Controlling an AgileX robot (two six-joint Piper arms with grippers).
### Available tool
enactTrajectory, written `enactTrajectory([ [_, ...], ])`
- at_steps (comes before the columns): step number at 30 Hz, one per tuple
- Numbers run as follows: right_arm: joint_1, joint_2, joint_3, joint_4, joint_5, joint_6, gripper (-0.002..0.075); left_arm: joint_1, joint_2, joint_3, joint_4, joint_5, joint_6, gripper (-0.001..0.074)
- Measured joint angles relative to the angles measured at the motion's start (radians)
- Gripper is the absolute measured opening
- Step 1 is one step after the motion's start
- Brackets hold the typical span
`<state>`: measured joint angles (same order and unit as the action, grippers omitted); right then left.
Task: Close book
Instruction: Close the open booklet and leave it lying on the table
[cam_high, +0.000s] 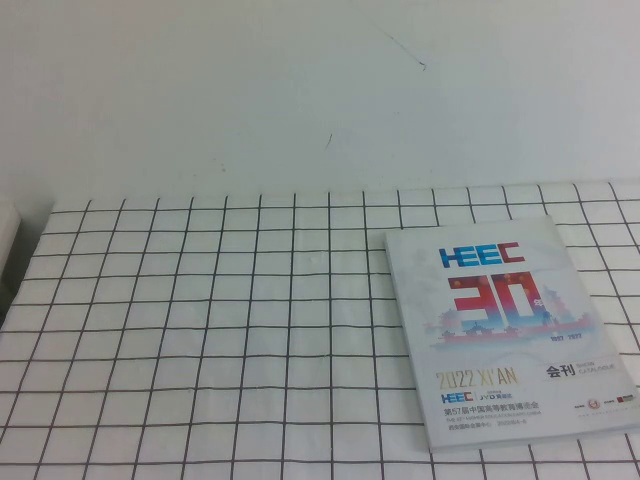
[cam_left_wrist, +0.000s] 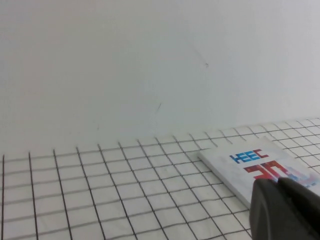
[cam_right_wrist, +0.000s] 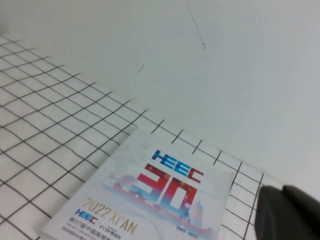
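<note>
White cloth ruled with a black grid, spread over the tabletop (cam_high: 200, 330). Plain white wall (cam_high: 300, 90) behind the far edge, marked by a thin dark scratch (cam_high: 405, 50).

High view. Book (cam_high: 505, 335) on the right half of the tabletop, toward the front right corner. Flat, closed, front cover up, slightly skewed against the grid lines. Pale cover with blue "HEEC" lettering, a large red "30" beneath, gold "2022 XI'AN" lower down and small print along the bottom. Rest of the grid cloth bare out to the left edge.

Left wrist view. Same book seen low across the cloth, closed and flat, with the thickness of the page block showing along one long edge. Blue lettering and the upper part of the red numeral legible. Left gripper (cam_left_wrist: 285, 210) recorded as a dark rounded bulk in the foreground, overlapping part of the cover in the picture. Contact with the book: not determinable. Grip released or clenched: cannot tell. Wall and scratch visible beyond the far edge.

Right wrist view. Book seen from above at a slant, closed, cover up, a far corner lying near the tabletop's far edge where cloth meets wall. Lettering, red numeral and gold line all readable. Right gripper (cam_right_wrist: 287, 215) recorded as a dark bulk in the foreground, just beside the book in the picture and over the grid cloth. Grip released or clenched: cannot tell.
</note>
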<state>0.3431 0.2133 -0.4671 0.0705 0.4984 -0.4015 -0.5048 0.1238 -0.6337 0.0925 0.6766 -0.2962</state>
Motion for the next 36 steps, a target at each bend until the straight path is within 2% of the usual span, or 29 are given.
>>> enactTrajectory([
  [3, 0.0, -0.004, 0.067, 0.009, -0.093, 0.009, -0.0003, 0.0, -0.088, 0.11, 0.048, -0.002, -0.099, -0.0004],
  [7, 0.0, -0.004, 0.076, 0.011, -0.125, 0.011, -0.0003, 0.0, -0.103, 0.168, 0.074, -0.017, -0.113, -0.0004],
  [24, 0.0, -0.004, 0.076, 0.011, -0.128, 0.011, -0.0003, 0.0, -0.107, 0.185, 0.095, 0.021, -0.115, -0.0004],
  [32, 0.0, -0.004, 0.076, 0.011, -0.128, 0.011, -0.0003, 0.0, -0.107, 0.208, 0.189, 0.024, -0.083, -0.0004],
  [36, 0.0, -0.004, 0.076, 0.011, -0.128, 0.011, -0.0003, 0.0, -0.107, 0.281, 0.185, -0.047, -0.022, -0.0004],
])
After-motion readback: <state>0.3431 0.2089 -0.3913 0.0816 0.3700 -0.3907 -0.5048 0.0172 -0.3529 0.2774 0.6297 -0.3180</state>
